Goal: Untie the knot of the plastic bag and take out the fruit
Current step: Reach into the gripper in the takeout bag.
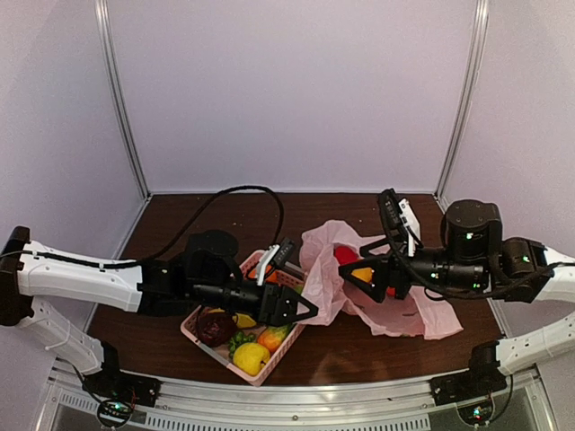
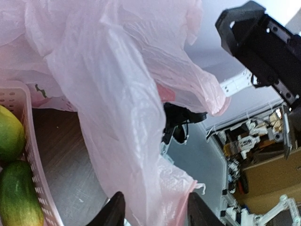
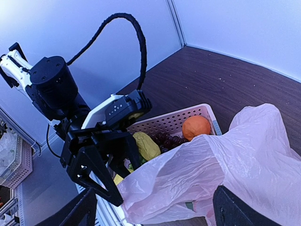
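The pink plastic bag [image 1: 395,310] lies crumpled and slack at mid table, and I see no knot on it. A red fruit [image 1: 346,254] and an orange-yellow one [image 1: 362,273] show inside it. My left gripper [image 1: 310,310] reaches over the basket to the bag's left edge. In the left wrist view the bag's film [image 2: 141,155] hangs between its fingers [image 2: 115,212], which stand apart. My right gripper [image 3: 160,212] is wide open just above the bag [image 3: 244,155], holding nothing. It faces the left gripper [image 3: 117,183] across the bag's corner.
A pink latticed basket [image 1: 193,328] stands left of the bag under the left arm. It holds an orange [image 3: 196,127], dark grapes [image 3: 167,139], a dark maroon fruit [image 1: 216,328] and yellow and green fruits [image 1: 252,357]. Pale walls enclose the table on three sides.
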`<state>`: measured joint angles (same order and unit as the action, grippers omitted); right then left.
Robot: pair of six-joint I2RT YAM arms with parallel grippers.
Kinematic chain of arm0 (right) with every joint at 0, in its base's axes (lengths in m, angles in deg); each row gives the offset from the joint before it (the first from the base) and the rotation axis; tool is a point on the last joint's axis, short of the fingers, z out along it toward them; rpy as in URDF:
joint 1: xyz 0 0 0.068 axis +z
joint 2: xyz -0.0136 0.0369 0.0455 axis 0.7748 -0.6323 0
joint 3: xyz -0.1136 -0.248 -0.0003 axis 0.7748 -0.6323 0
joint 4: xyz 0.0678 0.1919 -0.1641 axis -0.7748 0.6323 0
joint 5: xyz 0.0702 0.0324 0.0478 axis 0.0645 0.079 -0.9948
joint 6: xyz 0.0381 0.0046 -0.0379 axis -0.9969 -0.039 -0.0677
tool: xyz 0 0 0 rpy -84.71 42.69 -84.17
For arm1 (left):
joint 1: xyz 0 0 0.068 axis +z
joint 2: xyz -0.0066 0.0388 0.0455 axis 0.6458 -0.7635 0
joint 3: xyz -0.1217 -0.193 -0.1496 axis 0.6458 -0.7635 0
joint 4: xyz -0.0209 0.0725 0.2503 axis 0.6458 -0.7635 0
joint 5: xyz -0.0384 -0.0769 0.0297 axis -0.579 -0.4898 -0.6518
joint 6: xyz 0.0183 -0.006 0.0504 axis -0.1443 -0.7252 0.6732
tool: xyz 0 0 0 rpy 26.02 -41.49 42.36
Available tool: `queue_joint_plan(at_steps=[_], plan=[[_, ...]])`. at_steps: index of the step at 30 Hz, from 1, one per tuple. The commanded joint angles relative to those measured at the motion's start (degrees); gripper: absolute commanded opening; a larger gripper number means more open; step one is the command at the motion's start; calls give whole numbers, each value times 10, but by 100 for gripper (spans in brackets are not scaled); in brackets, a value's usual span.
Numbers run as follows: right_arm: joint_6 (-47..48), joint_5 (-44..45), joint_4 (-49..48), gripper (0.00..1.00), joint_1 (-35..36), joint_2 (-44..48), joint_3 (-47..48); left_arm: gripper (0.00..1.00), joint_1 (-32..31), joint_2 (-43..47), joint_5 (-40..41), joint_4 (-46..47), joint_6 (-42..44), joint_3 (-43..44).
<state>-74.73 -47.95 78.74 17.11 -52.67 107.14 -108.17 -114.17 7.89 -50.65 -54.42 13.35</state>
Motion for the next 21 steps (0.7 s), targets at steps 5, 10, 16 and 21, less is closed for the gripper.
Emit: queue_joint_plan(at_steps=[5,10,16,21], plan=[[5,26,42,79,36,-20,-15,10,-5,-15,-10,32,-13,26],[-15,73,43,71,46,-31,-32,0,-4,8,17,5,-7,27],[-67,168,86,63,47,-68,-40,0,-4,38,47,-32,5,27],[-122,235,137,59,41,-111,-36,0,-4,43,46,-47,10,28]])
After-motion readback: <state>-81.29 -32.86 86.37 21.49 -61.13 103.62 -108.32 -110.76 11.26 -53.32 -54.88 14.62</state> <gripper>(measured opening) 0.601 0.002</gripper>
